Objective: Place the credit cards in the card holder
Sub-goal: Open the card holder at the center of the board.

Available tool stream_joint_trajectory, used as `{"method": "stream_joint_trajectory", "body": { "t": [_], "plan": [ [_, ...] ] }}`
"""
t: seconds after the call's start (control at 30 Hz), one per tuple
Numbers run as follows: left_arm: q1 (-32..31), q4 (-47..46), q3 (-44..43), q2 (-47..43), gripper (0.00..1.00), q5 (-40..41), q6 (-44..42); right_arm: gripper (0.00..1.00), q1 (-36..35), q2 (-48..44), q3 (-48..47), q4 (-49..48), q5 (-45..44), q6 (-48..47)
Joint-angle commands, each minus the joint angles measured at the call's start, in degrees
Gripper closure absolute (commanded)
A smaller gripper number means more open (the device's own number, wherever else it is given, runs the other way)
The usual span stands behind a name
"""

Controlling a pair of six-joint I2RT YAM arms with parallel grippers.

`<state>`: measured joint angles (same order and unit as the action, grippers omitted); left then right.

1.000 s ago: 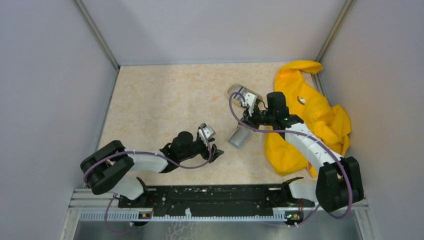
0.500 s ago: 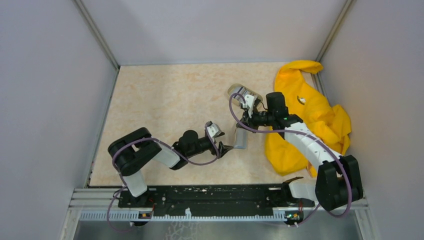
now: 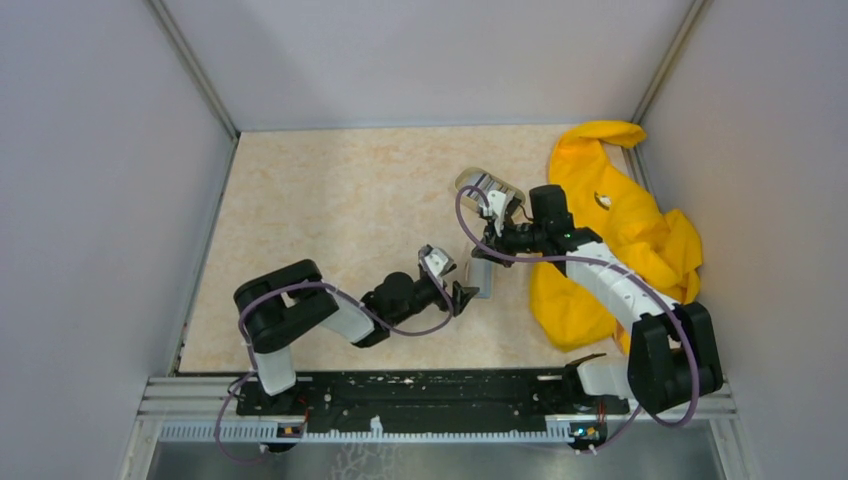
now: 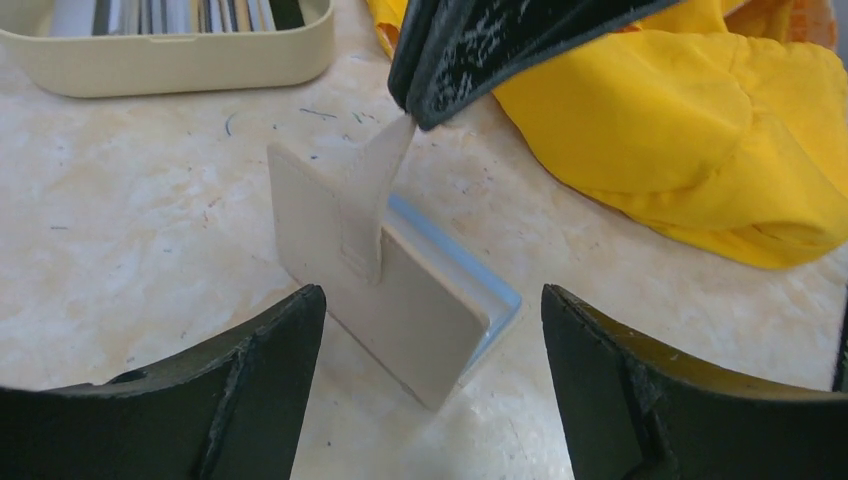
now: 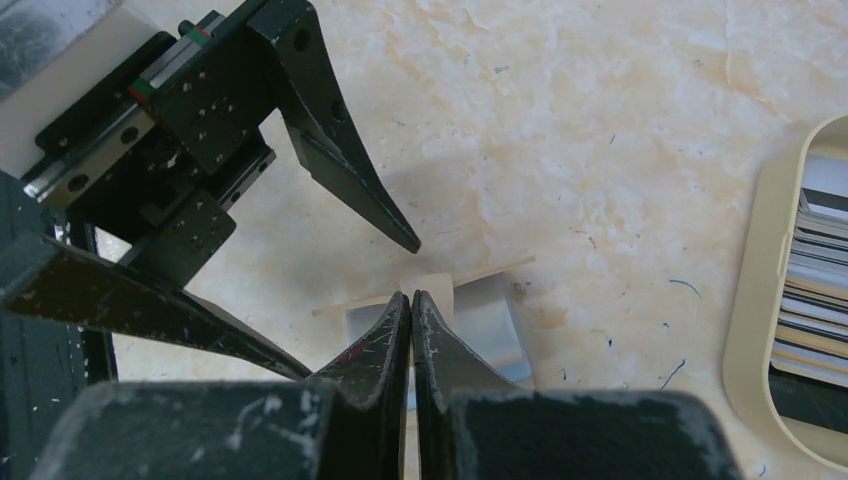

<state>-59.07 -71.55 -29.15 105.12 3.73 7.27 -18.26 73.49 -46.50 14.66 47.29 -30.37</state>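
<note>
We see the right gripper (image 5: 411, 300) pinched shut on the flap (image 4: 375, 200) of the tan card holder (image 4: 400, 290), standing on edge near the beige dish (image 4: 180, 65) of credit cards (image 4: 180, 14), on the side toward the arm bases, left gripper (image 3: 461, 295) spread wide either side of it, apart.

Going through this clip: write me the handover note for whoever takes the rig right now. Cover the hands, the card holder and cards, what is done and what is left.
Left hand: open, fingers either side of the card holder, no grip on it.
Right hand: shut on the card holder's strap, keeping it upright and partly open, with the blue inside showing.
Credit cards: stacked on edge in the beige dish, beyond the holder and near the yellow cloth.
Done: holder taken by its strap. No card is visible in it.
Left: spread the holder open, fetch the cards from the dish, slide them in.
</note>
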Motion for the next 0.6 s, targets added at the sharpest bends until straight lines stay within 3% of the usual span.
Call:
{"method": "stream_joint_trajectory", "body": {
  "t": [0.0,0.13,0.27,0.33,0.43,0.57],
  "plan": [
    [-2.22,8.04,-5.56,1.44,0.19,15.2,1.01,1.0,-0.46,-0.02,-0.79,-1.03,1.08,-0.26],
    [-2.49,10.44,-6.09,1.75,0.46,20.2,1.95,1.0,-0.46,-0.24,-0.78,-0.97,1.04,-0.13],
    [-2.47,10.59,-5.02,0.09,0.78,19.63,0.52,1.0,-0.46,-0.19,-0.77,-0.87,1.14,-0.2],
    [-2.41,12.11,-4.65,-1.42,0.89,18.25,-0.4,1.0,-0.46,-0.59,-0.78,-0.88,0.98,-0.26],
    [-1.87,13.1,-2.31,-5.14,0.94,12.81,-2.76,0.81,-0.46,-1.89,-0.66,-0.84,0.71,-1.31],
    [2.57,20.65,-1.17,-11.41,0.95,-6.04,-2.84,0.47,-0.5,-5.99,0.96,0.34,1.68,-7.28]
  ]
}}
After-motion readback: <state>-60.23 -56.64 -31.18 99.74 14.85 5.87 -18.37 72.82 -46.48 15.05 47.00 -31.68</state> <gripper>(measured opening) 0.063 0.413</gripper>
